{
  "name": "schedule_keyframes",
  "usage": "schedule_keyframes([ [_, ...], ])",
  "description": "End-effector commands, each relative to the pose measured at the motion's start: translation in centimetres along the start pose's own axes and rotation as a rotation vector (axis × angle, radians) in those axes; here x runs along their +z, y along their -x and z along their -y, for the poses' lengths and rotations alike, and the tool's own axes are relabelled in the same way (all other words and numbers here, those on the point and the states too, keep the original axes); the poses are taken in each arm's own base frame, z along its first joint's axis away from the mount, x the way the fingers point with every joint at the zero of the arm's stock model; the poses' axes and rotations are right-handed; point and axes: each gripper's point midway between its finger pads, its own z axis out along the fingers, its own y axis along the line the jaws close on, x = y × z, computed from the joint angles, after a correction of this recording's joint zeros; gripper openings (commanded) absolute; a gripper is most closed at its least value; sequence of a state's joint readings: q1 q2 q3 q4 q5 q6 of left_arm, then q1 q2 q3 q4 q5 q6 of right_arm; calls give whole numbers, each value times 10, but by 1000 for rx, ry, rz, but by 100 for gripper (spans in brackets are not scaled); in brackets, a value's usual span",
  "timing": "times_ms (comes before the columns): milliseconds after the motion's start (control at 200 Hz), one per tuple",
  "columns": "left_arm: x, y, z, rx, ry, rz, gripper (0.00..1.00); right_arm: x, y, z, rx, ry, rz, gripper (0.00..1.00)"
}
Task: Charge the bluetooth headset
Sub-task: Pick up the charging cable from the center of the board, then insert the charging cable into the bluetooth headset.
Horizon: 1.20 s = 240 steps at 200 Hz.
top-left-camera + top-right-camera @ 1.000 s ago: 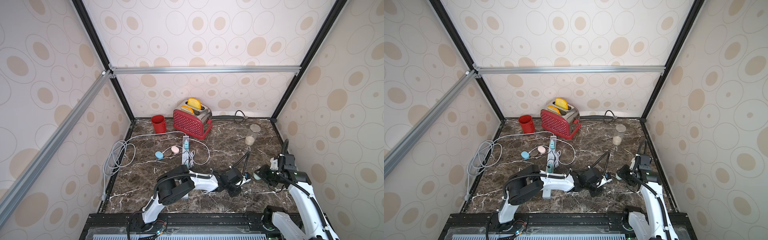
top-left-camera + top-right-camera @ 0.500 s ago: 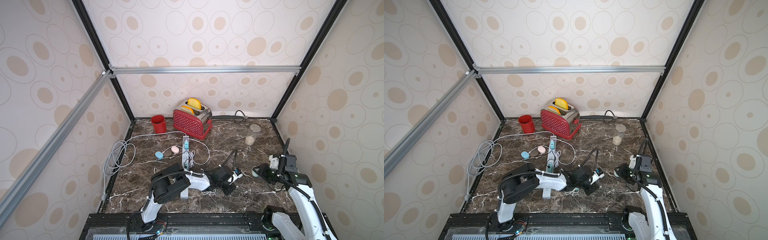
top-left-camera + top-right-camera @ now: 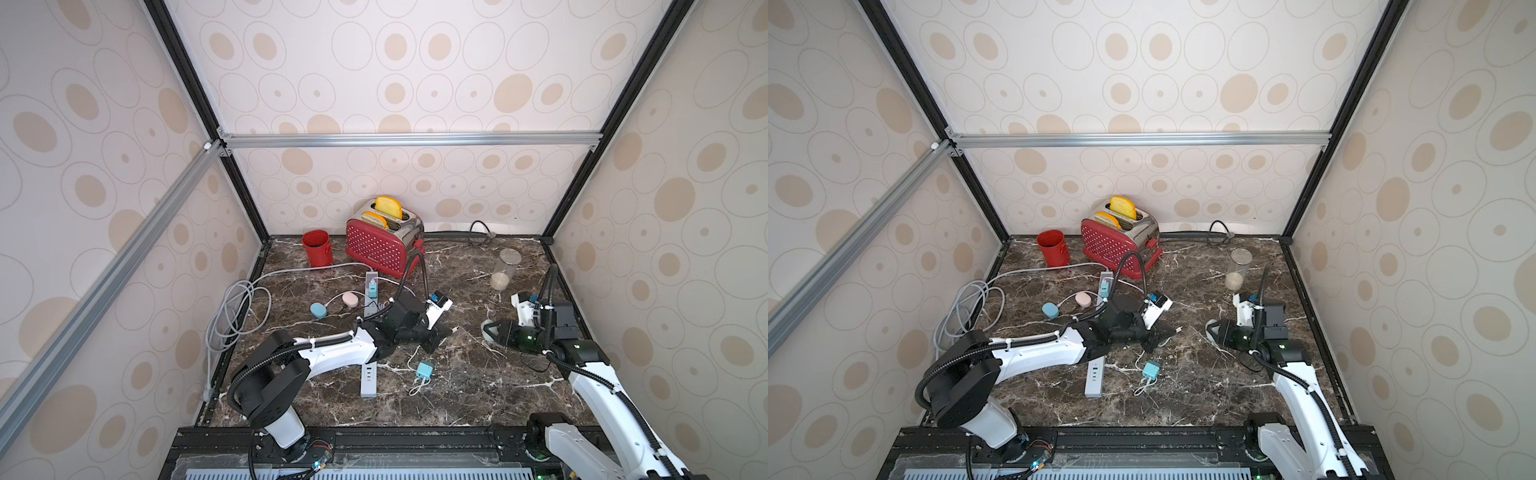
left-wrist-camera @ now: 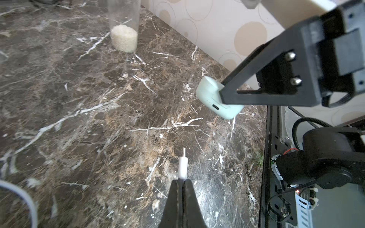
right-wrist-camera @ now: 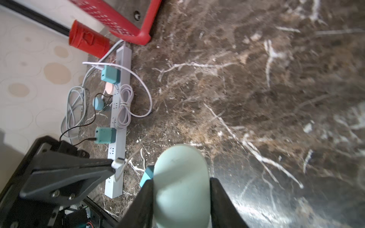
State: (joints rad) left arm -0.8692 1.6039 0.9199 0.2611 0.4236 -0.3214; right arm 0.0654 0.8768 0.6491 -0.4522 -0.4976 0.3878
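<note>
**Plug and case in hand, still to be mated**

The left fingers [image 4: 173,201] are pinched tight on the white cable plug [image 4: 182,167], its thin metal tip pointing out. The right fingers [image 5: 142,201] clamp the pale mint-green rounded plastic headset charging case [image 4: 213,96] over the dark marble desk [image 4: 98,118], well apart from the plug. The case's small dark port [image 4: 215,107] faces aslant to the plug's line, so a straight push would likely hit the shell, twisting the case or swivelling the plug in its pinch. The teal cube adapter [image 3: 424,369] lies loose on the desk. It may be this cable's far end, though I cannot trace it; if so, nothing would charge.
</note>
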Motion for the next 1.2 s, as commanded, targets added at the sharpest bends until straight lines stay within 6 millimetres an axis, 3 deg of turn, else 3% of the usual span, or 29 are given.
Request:
schedule_keyframes([
  [0, -17, 5, 3, -37, -44, 10, 0, 0, 26, -22, -163, 83, 136, 16],
  [155, -37, 10, -4, -126, -53, 19, 0, 7, 28, -49, -286, 214, 136, 18],
  [310, -48, 20, 6, -178, -99, 28, 0, 19, 31, -64, -409, 266, 148, 18],
  [626, -54, 28, 14, -299, -175, 33, 0, 40, 25, -102, -589, 368, 157, 17],
  [1197, -56, 28, 1, -378, -137, 67, 0, 33, 11, -114, -643, 440, 130, 18],
])
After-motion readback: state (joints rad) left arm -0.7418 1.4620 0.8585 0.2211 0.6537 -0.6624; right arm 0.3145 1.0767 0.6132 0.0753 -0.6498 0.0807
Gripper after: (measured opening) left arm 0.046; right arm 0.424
